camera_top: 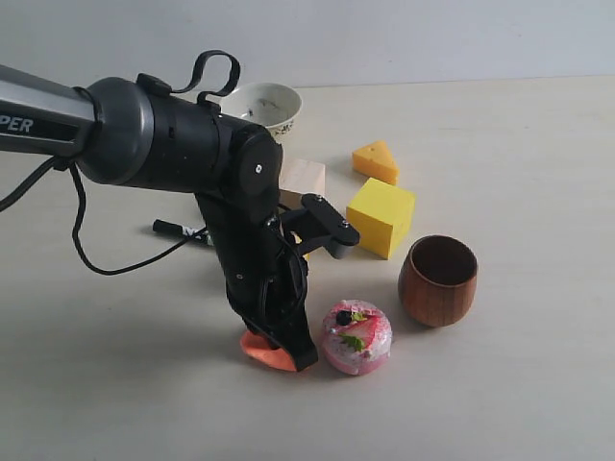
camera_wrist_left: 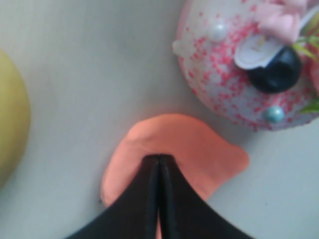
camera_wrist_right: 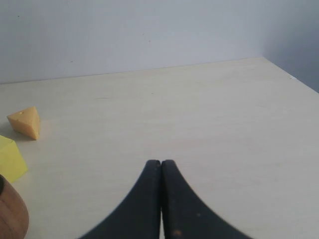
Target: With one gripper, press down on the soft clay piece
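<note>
We see the left tool point(camera_top: 293, 360), jaws pressed together with nothing between them, its tip on the clay piece point(camera_wrist_left: 184, 142).
On the desk point(camera_top: 519, 144) we count one bowl point(camera_top: 261, 106), one wooden cup point(camera_top: 438, 280), one yellow cube point(camera_top: 381, 216), one pink toy cake point(camera_top: 356, 336), one cheese wedge point(camera_top: 376, 160) and one clay piece: flat, matte, salmon-orange, irregular, just beside the cake. The right tool point(camera_wrist_right: 160, 163) is closed too, holding nothing.

Bulky glossy black arm point(camera_top: 192, 144), silver forearm tube point(camera_top: 43, 113), looping black cables point(camera_top: 106, 269), black wedge-shaped pincer point(camera_wrist_left: 159, 158)

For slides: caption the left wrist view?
Shut left gripper tip on the soft clay piece, beside a pink sprinkled cake.
</note>
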